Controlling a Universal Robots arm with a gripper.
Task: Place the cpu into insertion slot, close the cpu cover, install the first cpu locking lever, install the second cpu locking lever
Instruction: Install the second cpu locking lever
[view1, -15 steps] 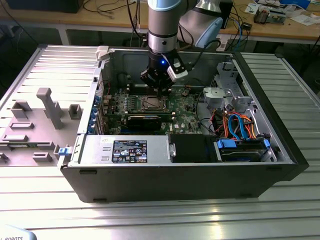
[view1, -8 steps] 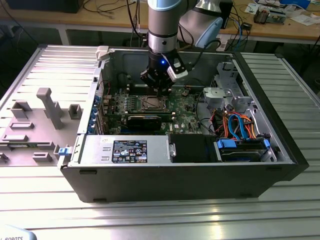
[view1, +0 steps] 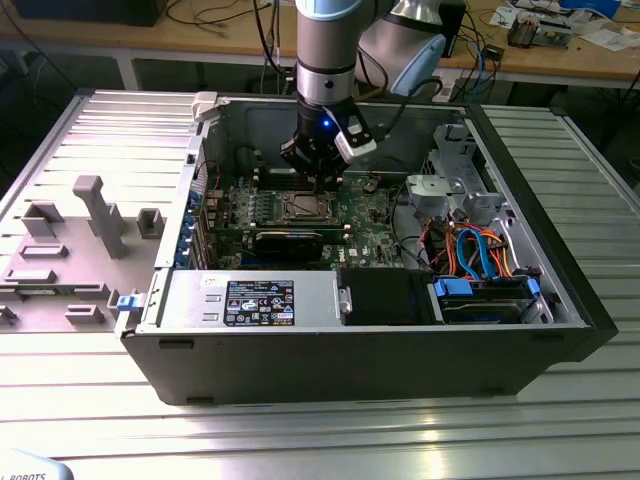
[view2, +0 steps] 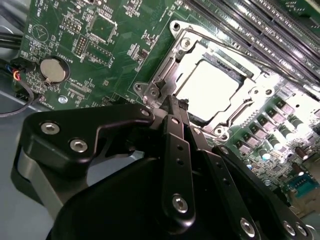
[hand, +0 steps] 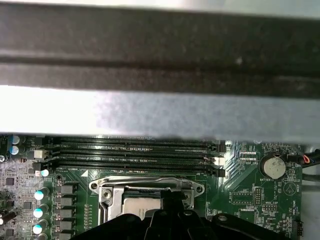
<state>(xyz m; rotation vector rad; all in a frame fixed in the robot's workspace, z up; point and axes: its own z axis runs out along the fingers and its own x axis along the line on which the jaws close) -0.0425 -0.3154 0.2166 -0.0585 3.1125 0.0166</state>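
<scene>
Hovering over the board, the hand (view2: 176, 102) has its fingers pressed together, empty, tips just beside the cover (view2: 187, 50), which lies flat over the cpu (view2: 207, 85) seated in the slot.

Support: ribbed metal table (view1: 330, 430), w/ open PC case (view1: 350, 360) sitting directly on it at centre. Grey fixture tray (view1: 70, 250) w/ upright blocks lies on table at exterior view's left, just beside case.
</scene>
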